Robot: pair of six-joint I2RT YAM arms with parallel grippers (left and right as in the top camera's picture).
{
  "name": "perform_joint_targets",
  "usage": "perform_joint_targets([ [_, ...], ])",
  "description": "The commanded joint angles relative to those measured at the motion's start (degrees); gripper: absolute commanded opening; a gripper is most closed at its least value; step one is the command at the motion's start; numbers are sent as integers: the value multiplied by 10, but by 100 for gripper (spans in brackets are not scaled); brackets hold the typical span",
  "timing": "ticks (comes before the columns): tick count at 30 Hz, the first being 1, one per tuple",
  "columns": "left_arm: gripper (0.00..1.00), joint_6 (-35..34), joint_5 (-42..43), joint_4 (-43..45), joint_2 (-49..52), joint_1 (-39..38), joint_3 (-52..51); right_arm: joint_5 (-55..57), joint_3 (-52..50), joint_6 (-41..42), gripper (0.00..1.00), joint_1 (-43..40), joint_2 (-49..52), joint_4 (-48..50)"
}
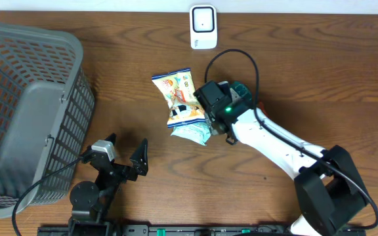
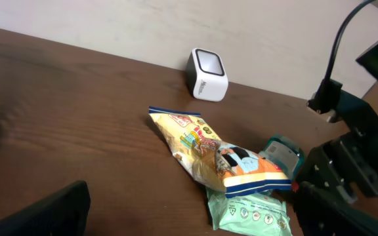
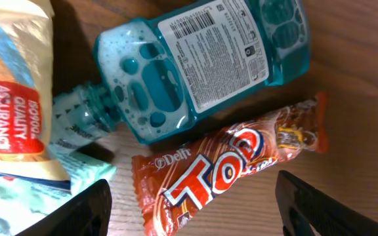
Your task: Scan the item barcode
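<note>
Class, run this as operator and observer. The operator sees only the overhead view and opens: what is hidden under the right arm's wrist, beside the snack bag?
Observer: A teal translucent plastic mouthwash bottle, lying on its side.
Operator: Is its barcode showing?
Observer: Yes, the barcode on its white label faces the right wrist camera.
Operator: Anything else there?
Observer: An orange foil chocolate bar lies beside the bottle, seen between the spread fingers of the right gripper.
</note>
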Motion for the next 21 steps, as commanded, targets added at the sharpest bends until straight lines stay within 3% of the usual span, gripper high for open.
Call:
perform_joint_targets([
  [1, 99, -1, 3, -8, -3, -2, -16, 50, -1, -20, 72, 9, 29, 1],
  [7, 99, -1, 3, -8, -3, -2, -16, 61, -1, -43, 72, 27, 70, 27],
  [12, 99, -1, 3, -8, -3, -2, -16, 101, -1, -49, 63, 27, 91, 18],
  [17, 99, -1, 3, -8, -3, -2, -16, 116, -1, -45, 61, 25, 95, 10],
  [21, 99, -1, 3, -8, -3, -2, -16, 116, -1, -44, 38, 22, 106, 10],
])
